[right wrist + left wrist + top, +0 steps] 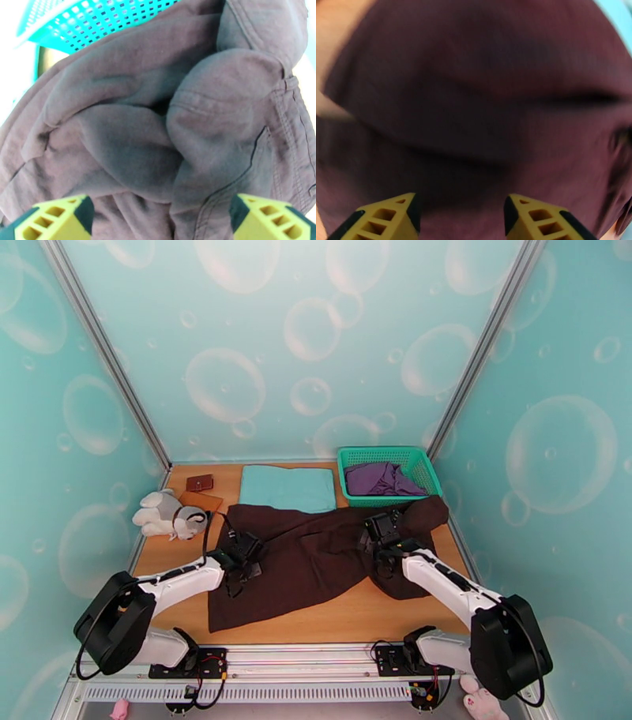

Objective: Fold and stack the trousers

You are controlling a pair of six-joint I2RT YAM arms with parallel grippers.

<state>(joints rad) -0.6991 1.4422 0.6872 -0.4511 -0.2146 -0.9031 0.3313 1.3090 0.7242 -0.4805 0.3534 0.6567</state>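
The trousers (316, 556) sprawl unfolded across the desk (371, 619), the waist bunched at two o'clock beside the basket (379, 450). The left gripper (460, 203) and right gripper (162, 205) both hang open above the cloth, probably seeking corners to fold.

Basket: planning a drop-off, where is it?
Top view: the basket sits at the table's far right corner, right of the teal cloth, behind the trousers.
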